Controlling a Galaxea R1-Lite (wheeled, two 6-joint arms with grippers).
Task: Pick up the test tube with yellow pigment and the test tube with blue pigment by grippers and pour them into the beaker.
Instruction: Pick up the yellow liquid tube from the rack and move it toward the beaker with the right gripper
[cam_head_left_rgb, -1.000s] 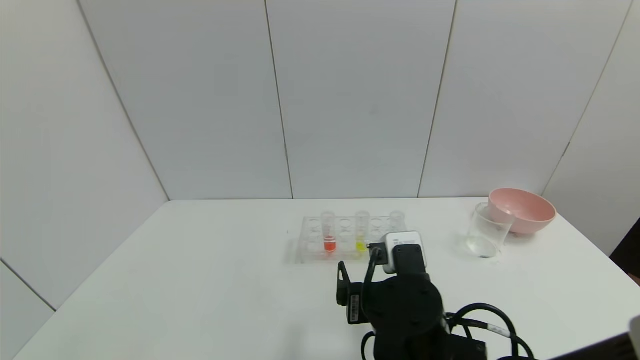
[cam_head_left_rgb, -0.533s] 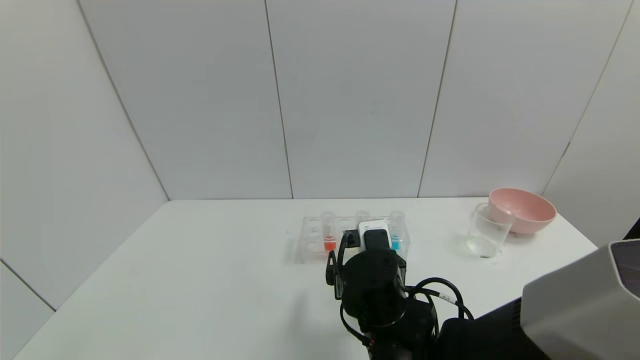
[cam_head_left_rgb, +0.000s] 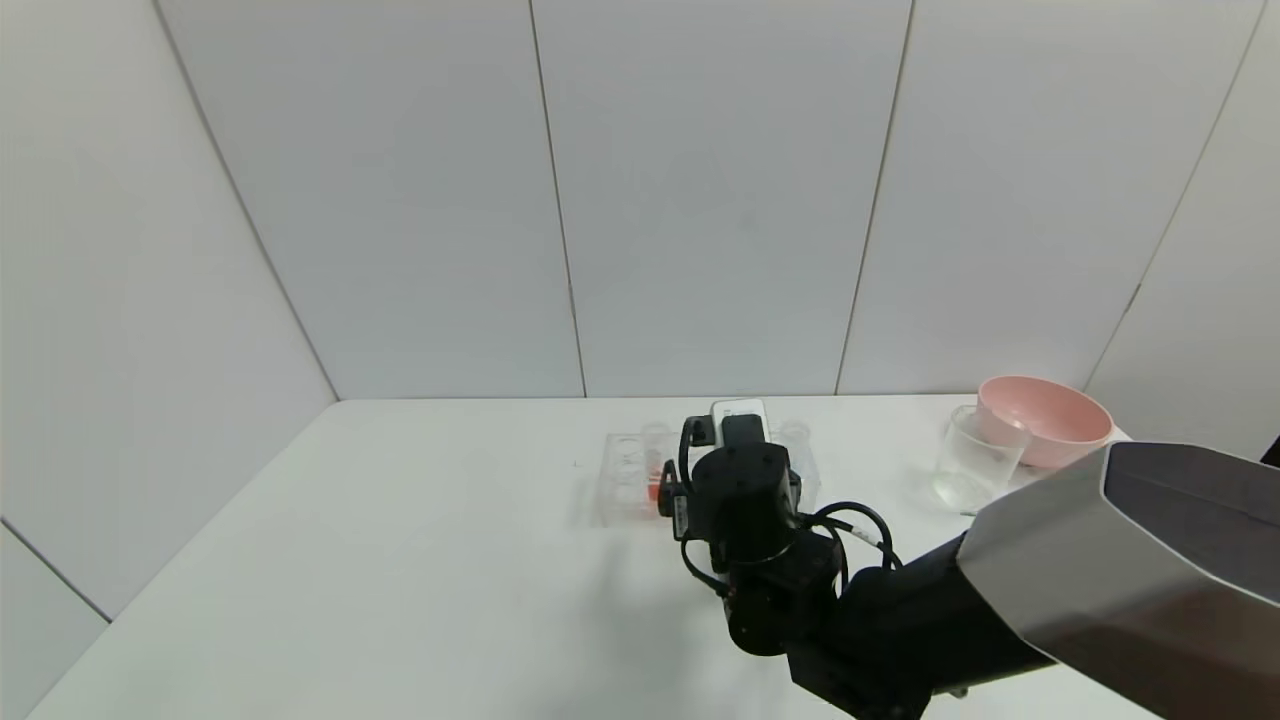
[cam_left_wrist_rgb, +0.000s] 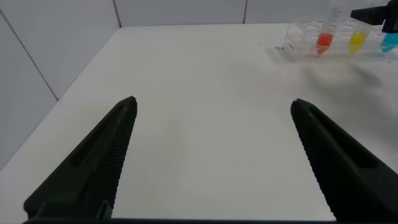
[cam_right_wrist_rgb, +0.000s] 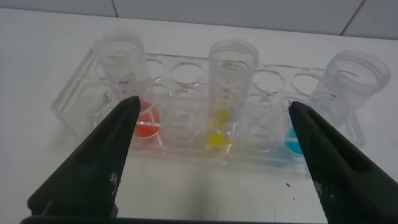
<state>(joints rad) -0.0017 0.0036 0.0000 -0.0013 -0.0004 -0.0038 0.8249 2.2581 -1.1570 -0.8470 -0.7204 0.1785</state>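
Note:
The yellow-pigment tube (cam_right_wrist_rgb: 231, 93) stands upright in the middle of the clear rack (cam_right_wrist_rgb: 81, 99), and the blue-pigment tube (cam_right_wrist_rgb: 348, 87) stands at one end. My right gripper (cam_right_wrist_rgb: 214, 107) is open just in front of the rack, centred on the yellow tube, with a finger on each side and touching nothing. In the head view my right arm (cam_head_left_rgb: 745, 490) hides the yellow tube and the lower part of the blue one. The beaker (cam_head_left_rgb: 975, 460) stands at the far right of the table. My left gripper (cam_left_wrist_rgb: 214, 104) is open and empty over bare table, far from the rack (cam_left_wrist_rgb: 298, 38).
A tube with orange-red liquid (cam_right_wrist_rgb: 124, 68) stands at the rack's other end. A pink bowl (cam_head_left_rgb: 1045, 420) sits right behind the beaker, touching it. The white table (cam_head_left_rgb: 400, 560) meets grey wall panels at the back.
My right arm has swung left and forward from in front of the blue tube and now lines up with the yellow tube, covering the rack's middle in the head view.

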